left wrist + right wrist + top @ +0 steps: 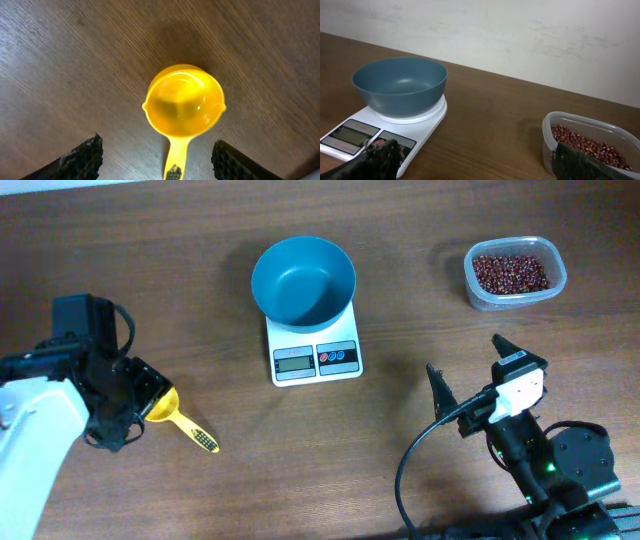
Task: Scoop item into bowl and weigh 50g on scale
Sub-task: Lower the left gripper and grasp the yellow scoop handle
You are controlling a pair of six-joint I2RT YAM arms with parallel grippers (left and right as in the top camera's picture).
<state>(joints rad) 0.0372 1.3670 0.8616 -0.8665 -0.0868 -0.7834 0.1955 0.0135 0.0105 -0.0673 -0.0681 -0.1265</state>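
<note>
Your left tool (157,160) hangs right over the yellow scoop (184,100), on the left side of the surface (400,240). Its two fingers (82,157) stand apart, one on each side of the scoop's handle. They do not touch it. The scoop lies with its cup facing up, and the cup is empty.

Your right tool (465,358) is wide open and holds nothing. It is on the right side, near the front.

The blue bowl (303,278) sits on the white scale (315,358) in the middle. The bowl is empty. The red-brown beans (510,273) are all in the clear tub (470,290) at the back right, well apart from the bowl.
</note>
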